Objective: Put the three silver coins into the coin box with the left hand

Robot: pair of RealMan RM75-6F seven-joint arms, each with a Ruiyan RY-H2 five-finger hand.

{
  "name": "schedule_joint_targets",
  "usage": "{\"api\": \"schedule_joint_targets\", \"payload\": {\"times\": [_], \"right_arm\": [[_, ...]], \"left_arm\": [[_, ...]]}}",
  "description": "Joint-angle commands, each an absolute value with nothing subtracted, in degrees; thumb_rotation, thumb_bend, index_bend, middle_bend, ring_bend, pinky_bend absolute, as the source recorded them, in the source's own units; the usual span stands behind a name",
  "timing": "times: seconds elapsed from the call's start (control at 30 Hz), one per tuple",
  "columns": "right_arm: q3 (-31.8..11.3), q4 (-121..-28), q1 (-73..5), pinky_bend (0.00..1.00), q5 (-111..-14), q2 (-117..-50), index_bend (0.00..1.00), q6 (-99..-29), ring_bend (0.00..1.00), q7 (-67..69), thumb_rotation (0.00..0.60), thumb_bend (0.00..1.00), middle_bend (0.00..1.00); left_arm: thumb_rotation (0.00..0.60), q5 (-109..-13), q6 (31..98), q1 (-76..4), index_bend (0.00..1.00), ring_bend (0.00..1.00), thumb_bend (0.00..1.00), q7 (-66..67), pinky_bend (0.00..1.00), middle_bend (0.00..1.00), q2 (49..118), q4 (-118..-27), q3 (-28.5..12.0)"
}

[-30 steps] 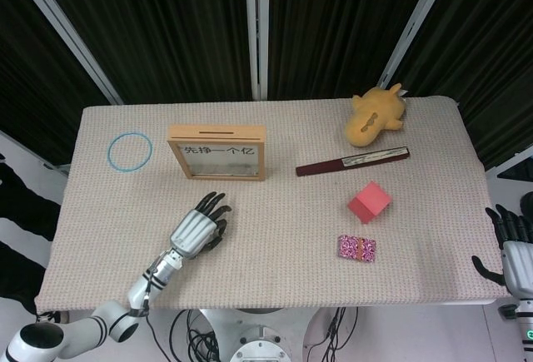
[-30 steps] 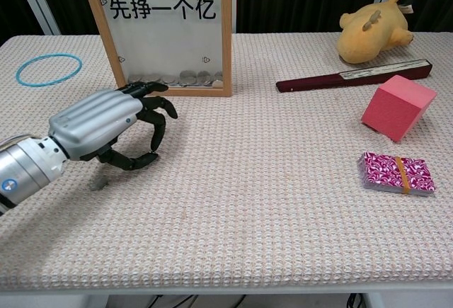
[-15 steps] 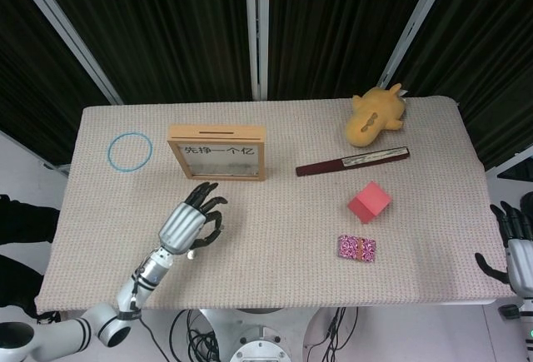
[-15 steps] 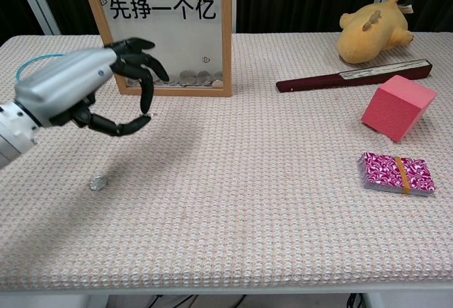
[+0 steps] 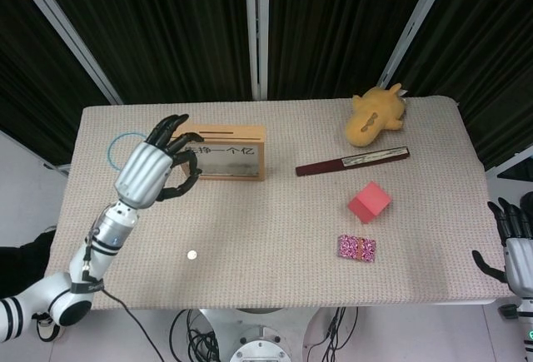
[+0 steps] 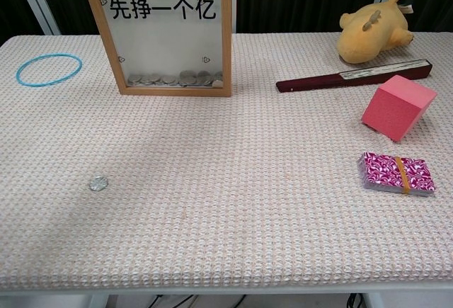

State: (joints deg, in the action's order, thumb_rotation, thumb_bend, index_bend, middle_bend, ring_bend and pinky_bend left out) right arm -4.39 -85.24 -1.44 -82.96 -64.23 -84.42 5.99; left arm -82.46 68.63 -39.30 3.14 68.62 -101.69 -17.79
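Observation:
The wooden-framed coin box (image 5: 229,154) stands at the back left of the table; through its clear front (image 6: 168,32) several silver coins (image 6: 177,78) show along the bottom. One silver coin (image 5: 192,255) lies loose on the mat, also seen in the chest view (image 6: 98,183). My left hand (image 5: 154,171) is raised by the box's left end, its thumb and a finger pinched together on what looks like a small silver coin. It hides the box's left edge. My right hand (image 5: 516,245) hangs off the table's right edge, fingers apart, holding nothing.
A blue ring (image 5: 129,150) lies left of the box. A yellow plush toy (image 5: 375,114), a dark folded fan (image 5: 352,162), a pink cube (image 5: 369,201) and a patterned card deck (image 5: 356,247) sit on the right half.
My left hand rose from the mat near the loose coin, pinching, and moved back and up to the box's left end. It has left the chest view.

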Motion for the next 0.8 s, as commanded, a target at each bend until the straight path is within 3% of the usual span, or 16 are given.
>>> {"api": "schedule_joint_targets", "payload": {"times": [0.03,0.33,0.57,0.8], "right_arm": [[-4.5,-85.2,-1.2,0.00,-82.9,-64.2,0.00,-84.8,0.00,6.3,0.600,0.22,0.00],[-4.5,-84.7,-1.1,0.00,-82.4,-64.3,0.00,-84.4,0.00,7.0,0.600,0.22,0.00],[-4.5,-83.8,-1.3,0.00,-82.1,-64.6,0.00,-83.7,0.00,8.1,0.600,0.22,0.00],[-4.4,-83.2,-1.4,0.00,-82.9,-64.8,0.00,-84.0,0.00,8.8,0.600,0.22,0.00]], "left_arm": [[0.600,-70.7,56.5,-46.8,0.63,0.05,0.50,2.4,0.10,0.27,63.5,-101.1,-24.4],[0.600,-54.5,40.4,-57.0,0.63,0.05,0.50,3.9,0.11,0.29,64.1,-91.0,-25.1],[0.600,-51.0,37.9,-60.7,0.63,0.05,0.50,6.7,0.11,0.29,66.0,-87.7,-22.6],[0.600,-41.2,34.1,-63.8,0.63,0.05,0.50,6.5,0.10,0.29,66.0,-85.9,-20.9]]}}
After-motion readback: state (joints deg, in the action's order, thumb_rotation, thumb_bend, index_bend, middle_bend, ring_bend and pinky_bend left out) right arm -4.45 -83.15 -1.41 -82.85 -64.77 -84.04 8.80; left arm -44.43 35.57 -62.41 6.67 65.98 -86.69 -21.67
